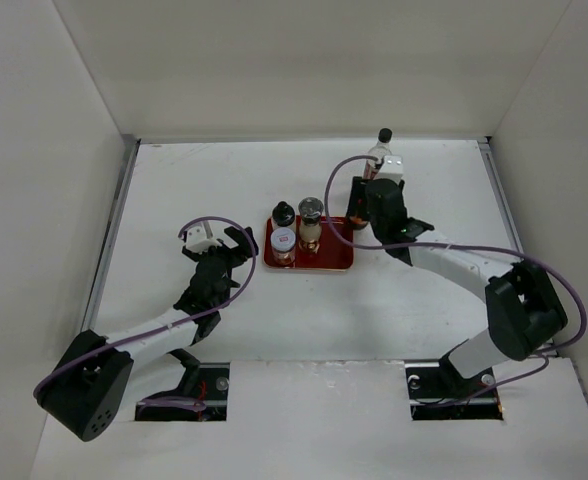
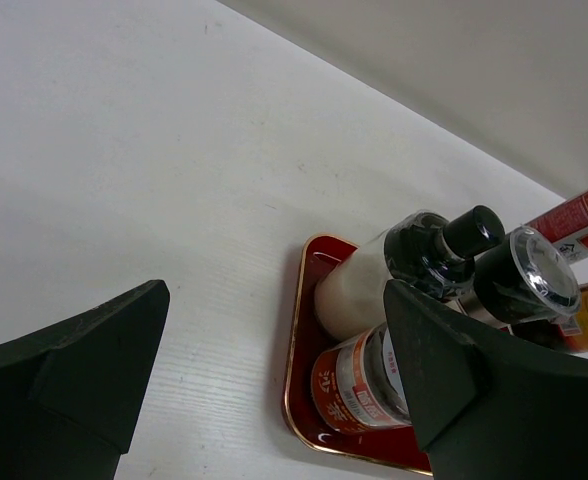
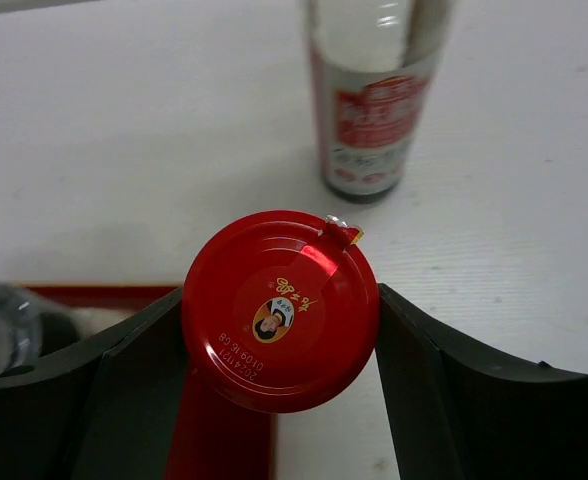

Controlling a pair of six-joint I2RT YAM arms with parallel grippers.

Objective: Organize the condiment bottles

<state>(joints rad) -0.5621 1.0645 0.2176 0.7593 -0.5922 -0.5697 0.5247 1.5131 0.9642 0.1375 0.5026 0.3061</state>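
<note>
A flat red tray (image 1: 334,262) holds a short black-capped bottle (image 1: 284,213), a white-lidded jar (image 1: 284,240) and a grey-capped pale shaker (image 1: 311,214). My right gripper (image 3: 279,330) is shut on the red-capped jar (image 3: 279,310), with a finger against each side of its cap, at the tray's right edge (image 3: 214,440). In the top view the wrist (image 1: 374,205) hides most of that jar. The tall clear black-capped bottle (image 1: 382,150) stands on the table behind it, red label showing (image 3: 374,110). My left gripper (image 1: 240,252) is open and empty left of the tray (image 2: 296,380).
White walls close the table on the left, back and right. The left wrist view shows the orange-labelled jar (image 2: 359,385) and the pale bottle (image 2: 359,285) close to my right-hand finger (image 2: 474,390). A purple cable loops above each arm.
</note>
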